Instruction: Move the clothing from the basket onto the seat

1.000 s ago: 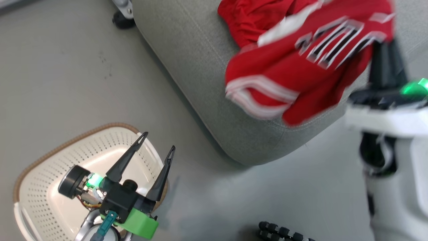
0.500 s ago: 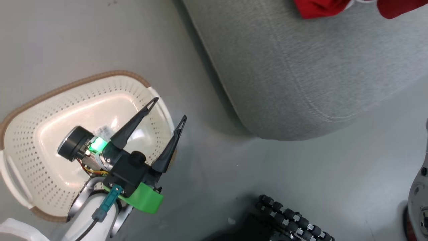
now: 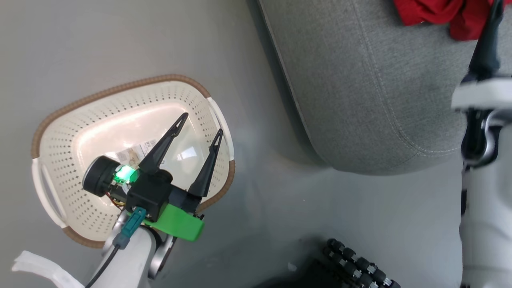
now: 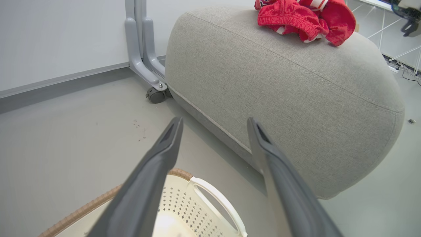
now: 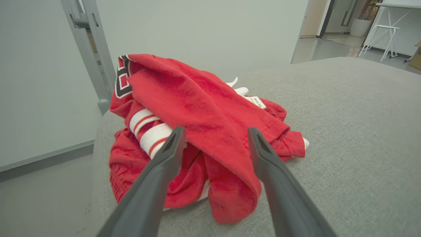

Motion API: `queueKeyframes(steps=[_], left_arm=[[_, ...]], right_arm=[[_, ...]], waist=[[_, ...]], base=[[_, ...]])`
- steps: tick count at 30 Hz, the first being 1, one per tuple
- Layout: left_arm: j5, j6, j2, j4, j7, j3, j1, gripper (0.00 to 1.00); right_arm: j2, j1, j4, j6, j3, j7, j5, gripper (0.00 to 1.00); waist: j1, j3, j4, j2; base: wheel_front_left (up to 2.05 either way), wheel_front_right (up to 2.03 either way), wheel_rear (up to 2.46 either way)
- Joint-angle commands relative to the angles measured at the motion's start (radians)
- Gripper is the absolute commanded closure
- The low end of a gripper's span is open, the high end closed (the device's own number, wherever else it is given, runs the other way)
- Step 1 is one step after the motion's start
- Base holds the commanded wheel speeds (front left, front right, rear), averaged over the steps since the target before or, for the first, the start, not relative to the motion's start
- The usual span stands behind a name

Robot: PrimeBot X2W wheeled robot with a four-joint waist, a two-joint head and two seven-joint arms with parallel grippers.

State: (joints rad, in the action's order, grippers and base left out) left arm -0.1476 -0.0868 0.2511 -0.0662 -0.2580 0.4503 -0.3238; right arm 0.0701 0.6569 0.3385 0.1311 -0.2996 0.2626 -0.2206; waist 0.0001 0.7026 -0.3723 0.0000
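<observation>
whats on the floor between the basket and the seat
Nothing. In the head view, the stretch of grey floor between the basket and the seat is bare.

A plain grey floor (image 3: 100, 40) runs up to a pale wall (image 4: 59, 33), with a grey skirting strip (image 4: 59, 82) along the wall's foot. Near the wall a grey metal frame post (image 4: 141, 49) stands on a black caster (image 4: 154, 95). A few dark specks (image 4: 139, 126) mark the floor nearby. Farther off there is a small white thin-legged stand (image 5: 384, 27), and loose cables (image 4: 408, 75) trail on the ground.
</observation>
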Motion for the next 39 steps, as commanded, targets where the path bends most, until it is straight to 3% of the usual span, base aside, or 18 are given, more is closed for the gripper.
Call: queueKeyframes(steps=[1, 11, 19, 26, 39], left_arm=[[-0.012, 0.008, -0.016, -0.018, -0.008, -0.006, 0.001, 0.00], [-0.051, 0.032, -0.164, -0.030, -0.008, -0.116, 0.119, 0.00], [-0.052, 0.075, -0.198, -0.007, -0.007, -0.247, 0.274, 0.00], [-0.038, 0.089, -0.200, 0.038, -0.006, -0.335, 0.419, 0.00], [-0.036, 0.103, -0.200, 0.095, -0.006, -0.385, 0.577, 0.00]], right_arm=[[-0.004, -0.060, -0.031, -0.001, 0.010, 0.003, 0.017, 0.00], [-0.014, -0.456, -0.244, -0.001, 0.308, 0.003, 0.022, 0.00], [-0.017, -0.609, -0.295, -0.001, 0.388, 0.003, -0.018, 0.00], [-0.002, -0.704, -0.321, -0.001, 0.415, 0.003, 0.049, 0.00], [0.012, -0.825, -0.348, -0.001, 0.413, 0.003, 0.045, 0.00]], waist=[[-0.0001, -0.093, 0.023, 0.0000], [-0.0001, -0.337, 0.200, 0.0000], [-0.0001, -0.531, 0.328, 0.0000], [-0.0001, -0.675, 0.364, 0.0000], [-0.0001, -0.788, 0.347, 0.0000]], base=[[0.00, 0.00, 0.00], [0.00, 0.00, 0.00], [0.00, 0.00, 0.00], [0.00, 0.00, 0.00], [0.00, 0.00, 0.00]])
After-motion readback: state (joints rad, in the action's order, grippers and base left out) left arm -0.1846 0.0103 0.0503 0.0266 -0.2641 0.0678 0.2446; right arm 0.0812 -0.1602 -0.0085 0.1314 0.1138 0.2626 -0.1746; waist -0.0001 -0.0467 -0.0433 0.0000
